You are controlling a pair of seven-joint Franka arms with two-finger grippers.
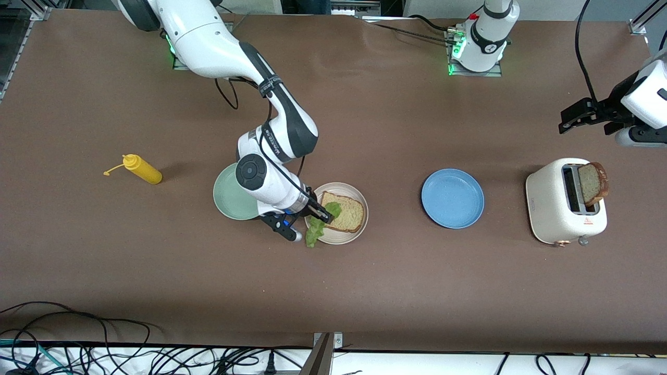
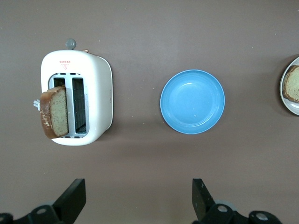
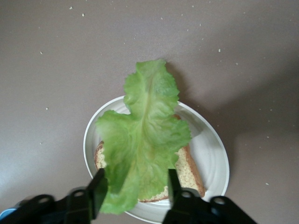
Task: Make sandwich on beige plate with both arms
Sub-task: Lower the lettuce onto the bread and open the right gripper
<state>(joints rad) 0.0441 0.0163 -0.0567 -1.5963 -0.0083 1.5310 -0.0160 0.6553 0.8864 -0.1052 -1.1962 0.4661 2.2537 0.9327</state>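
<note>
1. Beige and shallow-rimmed, the plate [image 1: 341, 239] already carries one tan bread slice [image 1: 346, 211] lying flat, so the base of the sandwich is laid.
2. Ruffled green lettuce [image 1: 318, 225] is draped over the slice's edge, with one end spilling past the plate's rim onto the table; the right wrist view shows the leaf [image 3: 142, 140] spread along the bread, so the second layer looks nearly placed.
3. Right gripper [image 1: 312, 219] sits low over the plate with its black fingers parted either side of the leaf, not pinching it as far as can be seen.
4. Second slice [image 1: 594, 183], brown-crusted, stands upright in a slot of the glossy cream toaster [image 1: 552, 208], well apart from the plate toward the left arm's end; it appears to be what is left to fetch and lay on top.
5. Left gripper [image 1: 583, 115] hangs over bare table near the toaster, fingers spread wide and empty.
6. Mint plate [image 1: 229, 198] touches the beige plate's neighbourhood just beside it; the blue plate [image 1: 452, 198] lies between plate and toaster.
</note>
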